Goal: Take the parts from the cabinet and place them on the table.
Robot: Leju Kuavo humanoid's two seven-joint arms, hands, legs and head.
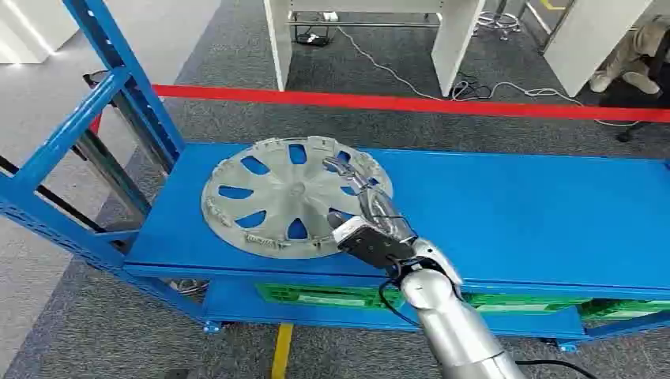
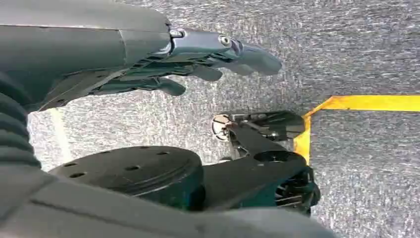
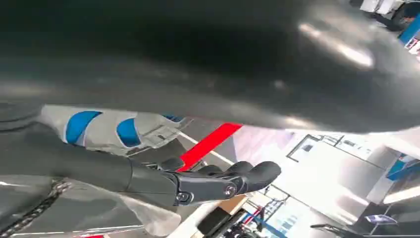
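**Right hand on the hubcap at the blue shelf**

A grey hubcap lies flat on the blue shelf top of the cabinet, toward its left end, with blue showing through the openings between its spokes. The right hand reaches in from below on its silver arm and sits over the near right part of the hubcap. Its fingers stretch forward across the spokes toward the rim on the far right side, while the palm and wrist cover the near edge. In the head view the fingers lie along the part's upper face; whether they are gripping it or merely resting on it cannot be told. In the right wrist view the hand shows its dark fingers lightly curled, with the grey spokes and blue gaps of the hubcap just beside them.

The left hand hangs over grey carpet near a yellow floor line, its fingers loosely extended and apart, holding nothing.

A red tape line crosses the carpet beyond the shelf, and green crates sit on the lower level.
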